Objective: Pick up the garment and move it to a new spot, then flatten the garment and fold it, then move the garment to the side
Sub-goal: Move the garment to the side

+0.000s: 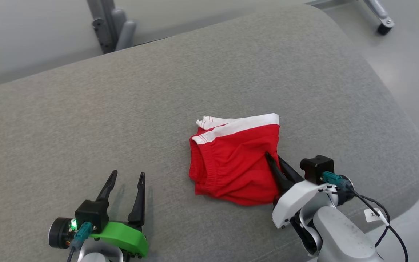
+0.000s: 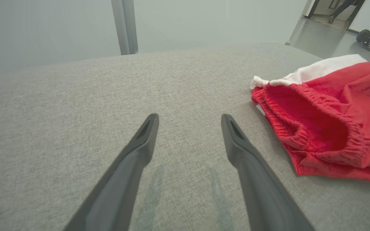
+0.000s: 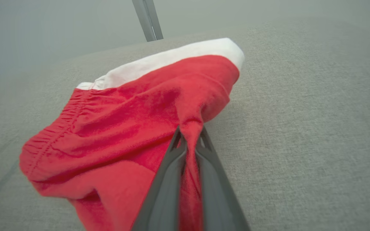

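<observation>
The garment (image 1: pixel 231 160) is a pair of red shorts with a white band, lying crumpled on the grey cushion (image 1: pixel 122 109) right of centre. My right gripper (image 1: pixel 273 160) is shut on a pinch of red cloth at the garment's right edge; in the right wrist view the cloth (image 3: pixel 124 122) is bunched between the two dark fingers (image 3: pixel 172 166). My left gripper (image 1: pixel 126 180) stands open at the lower left, low over bare cushion with nothing between its fingers. The garment (image 2: pixel 326 118) lies to its right in the left wrist view, where the left gripper (image 2: pixel 189 123) points at bare fabric.
The cushion's rounded right edge (image 1: pixel 406 120) drops to a grey floor (image 1: pixel 413 65). Grey metal legs (image 1: pixel 111 25) stand behind the far edge, and a wheeled leg (image 1: pixel 384 22) is at the top right. Bare cushion lies left of and beyond the garment.
</observation>
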